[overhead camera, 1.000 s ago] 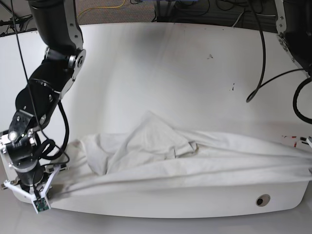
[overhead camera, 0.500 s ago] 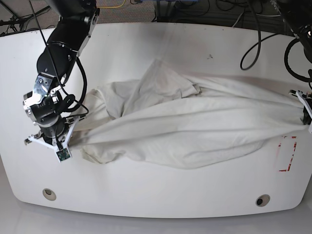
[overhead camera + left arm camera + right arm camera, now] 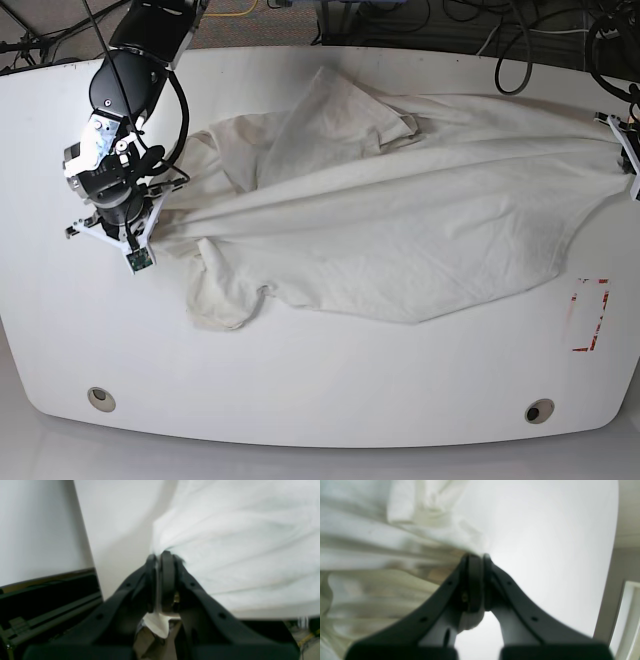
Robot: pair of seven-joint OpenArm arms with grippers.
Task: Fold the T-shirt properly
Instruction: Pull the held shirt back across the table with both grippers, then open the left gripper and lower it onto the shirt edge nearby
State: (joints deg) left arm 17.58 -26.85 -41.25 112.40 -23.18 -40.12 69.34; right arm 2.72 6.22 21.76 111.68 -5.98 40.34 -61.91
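Observation:
The off-white T-shirt (image 3: pixel 400 220) lies wrinkled and stretched across the white table (image 3: pixel 300 400), pulled taut between both grippers. My right gripper (image 3: pixel 150 225) is at the view's left, shut on the shirt's left edge. The right wrist view shows its fingers (image 3: pixel 475 580) pinched on bunched cloth (image 3: pixel 370 542). My left gripper (image 3: pixel 622 140) is at the table's right edge, shut on the shirt's other end. The left wrist view shows its fingers (image 3: pixel 167 580) clamped on cloth (image 3: pixel 237 542). A sleeve end (image 3: pixel 225 300) hangs loose toward the front.
A red tape rectangle (image 3: pixel 588 315) marks the table at the right. Two round holes (image 3: pixel 99 398) (image 3: pixel 540 411) sit near the front edge. Cables (image 3: pixel 520 50) hang over the back right. The floor lies beyond the table's edges.
Both grippers have moved from the front edge toward the back of the table, dragging the shirt with them. The shirt now lies spread further up the table.

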